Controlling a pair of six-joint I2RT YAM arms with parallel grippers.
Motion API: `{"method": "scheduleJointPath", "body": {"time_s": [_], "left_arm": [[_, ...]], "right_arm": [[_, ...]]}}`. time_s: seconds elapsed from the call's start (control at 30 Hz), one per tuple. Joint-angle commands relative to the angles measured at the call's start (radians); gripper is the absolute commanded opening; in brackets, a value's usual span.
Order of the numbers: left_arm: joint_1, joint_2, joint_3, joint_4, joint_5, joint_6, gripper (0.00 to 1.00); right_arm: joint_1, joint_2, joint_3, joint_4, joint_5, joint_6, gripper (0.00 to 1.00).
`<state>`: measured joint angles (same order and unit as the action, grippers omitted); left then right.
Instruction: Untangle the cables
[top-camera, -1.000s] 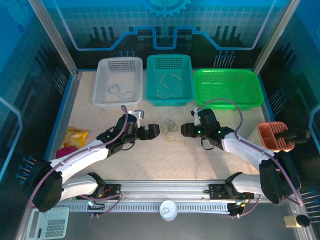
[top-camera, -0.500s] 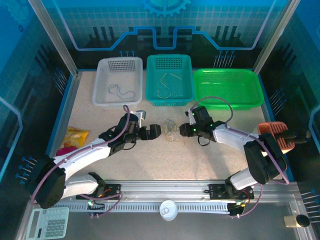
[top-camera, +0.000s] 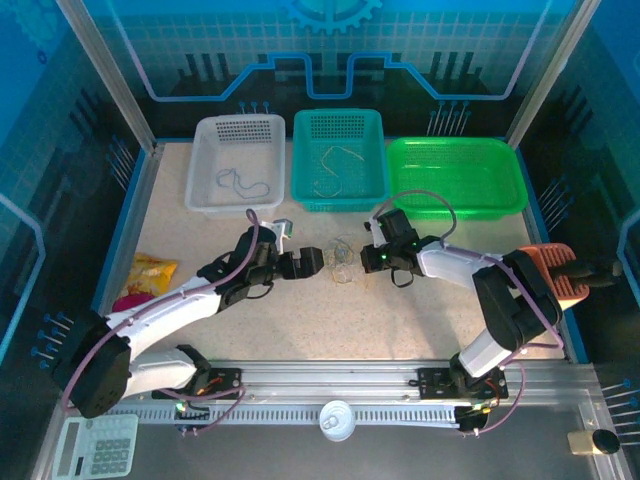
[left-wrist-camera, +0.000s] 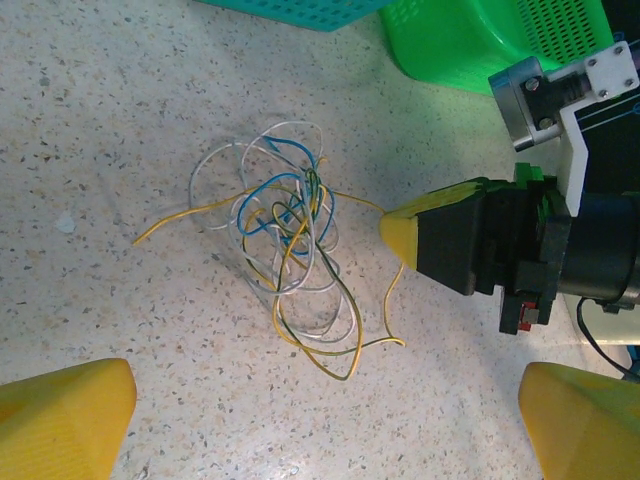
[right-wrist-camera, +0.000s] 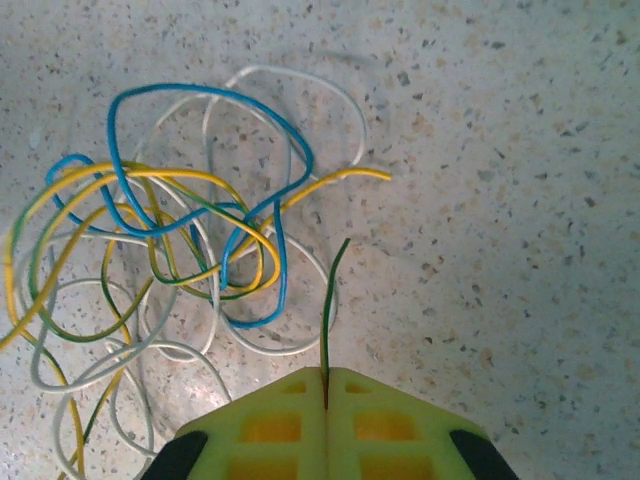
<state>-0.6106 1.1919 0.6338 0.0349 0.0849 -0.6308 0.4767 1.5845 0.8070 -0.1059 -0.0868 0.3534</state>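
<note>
Cables (top-camera: 342, 262) sit tangled mid-table, toward the far edge, just in front of the teal basket (top-camera: 335, 203). Right gripper (right-wrist-camera: 327, 378) is clenched, fingertips pressed together on one green strand (right-wrist-camera: 330, 300) at the tangle's right side. Left gripper (left-wrist-camera: 325, 385) is released, jaws wide, just left of the tangle and clear of it. Blue, white and yellow loops lie flat on the table (top-camera: 300, 320).

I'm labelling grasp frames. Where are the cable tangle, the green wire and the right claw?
cable tangle (left-wrist-camera: 285, 225), left wrist view, the knotted middle.
green wire (right-wrist-camera: 330, 300), right wrist view, midway along its bare stretch.
right claw (right-wrist-camera: 327, 374), right wrist view, seam where its shut tips pinch that wire.
</note>
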Motion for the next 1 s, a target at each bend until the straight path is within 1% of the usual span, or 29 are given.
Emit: {"method": "scheduleJointPath", "body": {"time_s": [0.0, 0.23, 0.4, 0.47, 0.6, 0.63, 0.97], "left_arm": [[0.008, -0.025, 0.014, 0.025, 0.022, -0.021, 0.99], [0.009, -0.033, 0.016, 0.040, 0.030, -0.032, 0.99], [0.009, -0.041, 0.023, 0.047, 0.041, -0.025, 0.99], [0.009, -0.040, 0.025, 0.058, 0.067, -0.005, 0.99], [0.008, -0.037, 0.035, 0.067, 0.124, 0.046, 0.99], [0.009, -0.038, 0.037, 0.068, 0.133, 0.060, 0.99], [0.009, -0.096, 0.038, 0.091, 0.170, 0.132, 0.99]], "right_arm": [[-0.003, -0.076, 0.045, -0.056, -0.008, -0.025, 0.00], [0.001, -0.268, 0.097, -0.111, -0.053, -0.001, 0.00], [0.001, -0.393, 0.078, -0.062, -0.101, 0.000, 0.00], [0.000, -0.437, 0.050, -0.039, -0.117, 0.011, 0.00], [-0.002, -0.480, 0.067, -0.034, -0.140, 0.038, 0.00], [-0.002, -0.487, 0.098, -0.034, -0.145, 0.046, 0.00], [-0.002, -0.499, 0.284, -0.007, -0.218, 0.116, 0.00]]}}
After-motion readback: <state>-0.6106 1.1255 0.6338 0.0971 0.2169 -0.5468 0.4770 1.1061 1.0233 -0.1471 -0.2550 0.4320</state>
